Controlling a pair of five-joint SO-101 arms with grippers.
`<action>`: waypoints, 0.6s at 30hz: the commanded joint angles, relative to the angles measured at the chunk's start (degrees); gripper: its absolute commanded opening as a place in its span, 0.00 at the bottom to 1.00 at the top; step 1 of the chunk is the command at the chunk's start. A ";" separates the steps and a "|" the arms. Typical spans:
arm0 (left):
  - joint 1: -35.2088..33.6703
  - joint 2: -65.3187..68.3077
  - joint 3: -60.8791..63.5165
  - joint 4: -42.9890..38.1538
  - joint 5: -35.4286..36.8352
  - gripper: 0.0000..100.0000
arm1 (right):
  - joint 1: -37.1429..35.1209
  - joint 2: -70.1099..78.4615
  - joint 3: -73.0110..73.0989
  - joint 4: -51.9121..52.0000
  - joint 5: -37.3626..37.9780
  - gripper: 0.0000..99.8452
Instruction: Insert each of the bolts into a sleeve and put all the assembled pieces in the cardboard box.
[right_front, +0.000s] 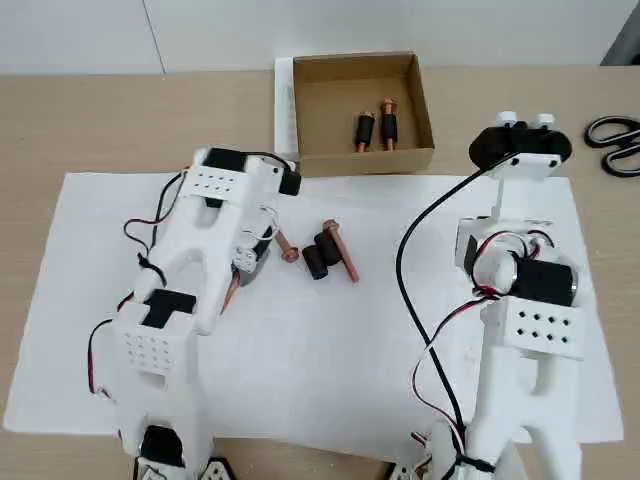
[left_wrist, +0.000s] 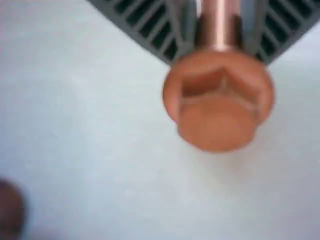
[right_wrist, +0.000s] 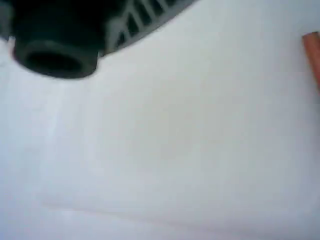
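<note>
Left claw (left_wrist: 218, 45) was clamped on a copper-coloured bolt with a hex flange head (left_wrist: 218, 102). The shank sat between the ribbed grey jaws and the head stuck out just above the white paper sheet (right_front: 330, 360). Right claw (right_wrist: 65, 27) looked closed on a short black tube sleeve (right_wrist: 55, 50), open bore facing the camera, also low over the paper. I couldn't see the far jaw, so call that one a judgement. The two claws were well apart, so nothing mated yet.

Moving out: on the paper between the arms lay two more loose copper bolts (right_front: 342, 252). Right up against one were what I read as two more black sleeves (right_front: 316, 263), all just beside the other's head. Further back, on the bare wooden surface (right_front: 100, 120), sat the open cardboard box (right_front: 365, 160) with two finished bolt-in-sleeve pieces (right_front: 365, 131) lying side by side inside. Black-handled scissors (right_front: 612, 143) were off at the far right edge, not involved.

So my tally: two assemblies done and boxed. The third was at the one-part-in-each-claw stage, needing the bolt pushed through the sleeve and then a trip to the box. After that, the two loose bolts each wanted a sleeve and the same trip. Roughly halfway, I'd say.
</note>
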 joint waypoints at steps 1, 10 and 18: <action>-0.35 -1.32 -2.24 1.41 -1.67 0.01 | 0.22 -1.19 -0.44 -0.84 0.18 0.00; -0.70 -0.97 -2.33 -1.85 -1.67 0.07 | 0.40 -1.45 -0.44 -0.75 0.18 0.00; -0.70 -0.79 -2.07 -5.71 -1.23 0.07 | 0.40 -1.45 -0.44 -0.75 0.09 0.00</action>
